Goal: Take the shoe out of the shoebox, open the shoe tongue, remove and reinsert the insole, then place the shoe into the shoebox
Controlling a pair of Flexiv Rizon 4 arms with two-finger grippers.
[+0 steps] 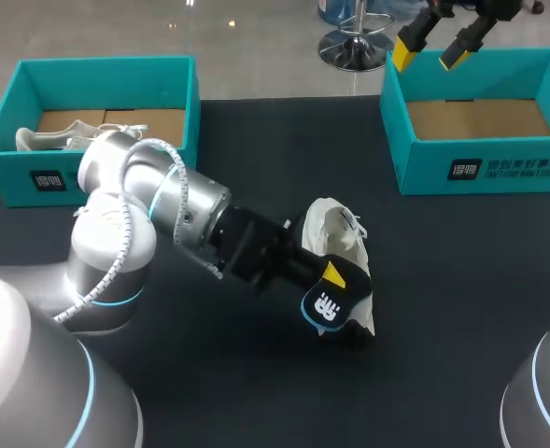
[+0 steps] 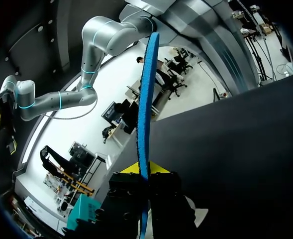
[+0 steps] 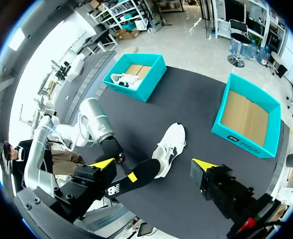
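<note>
**A:** Where's the shoe right now?

**B:** The white shoe (image 1: 335, 229) is out on the dark table (image 1: 461, 280), roughly midway between the two teal shoeboxes and in neither of them.

**A:** And the insole?

**B:** The insole (image 1: 329, 306) is in the left gripper (image 1: 331, 285). The left arm (image 1: 162, 201) reaches across from the left, and its two yellow-tipped fingers are pressed together on the insole, one on each face. The insole is black on top with a white mark and blue underneath. The wrist camera sees it edge-on, sticking straight out past the fingertips.

**A:** Is it clear of the shoe?

**B:** Most of it is. It sits just beside the heel end, tilted, with its far end toward the shoe's opening. I can't tell from here whether that end touches the shoe.

**A:** What about the other arm?

**B:** The right gripper (image 1: 433, 51) hangs high over the far left corner of the right-hand shoebox (image 1: 424, 168). Its fingers are spread wide with nothing between them. It's well apart from the shoe.

**A:** Anything in the boxes?

**B:** The right-hand one shows only its brown cardboard floor. The left-hand shoebox (image 1: 106, 67) has a second pale shoe (image 1: 41, 140) lying against its near wall.
</note>
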